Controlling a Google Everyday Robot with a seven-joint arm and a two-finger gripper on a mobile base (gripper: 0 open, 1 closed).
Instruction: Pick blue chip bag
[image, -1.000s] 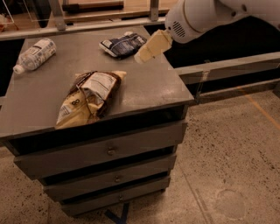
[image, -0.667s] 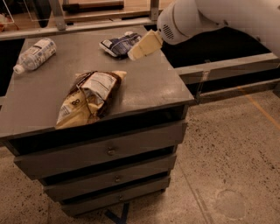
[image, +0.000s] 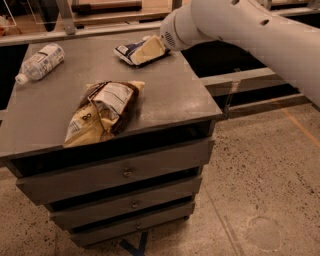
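one small crinkled navy-blue chip bag, at the far edge of the grey metal bench, near its right corner, long axis along that edge. cream-tipped hand overlaps the bag's right end. whether spread or pinching: cannot tell.

Cream gripper over navy-and-white blue chip bag

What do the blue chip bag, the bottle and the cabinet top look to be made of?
Blue chip bag: probably thin plastic film, crinkled and printed, with a faint sheen. Bottle: clear plastic, see-through around a pale label. Cabinet top: smooth matte grey, perhaps painted metal or laminate; I cannot tell which. The gripper is over the bag's right part.
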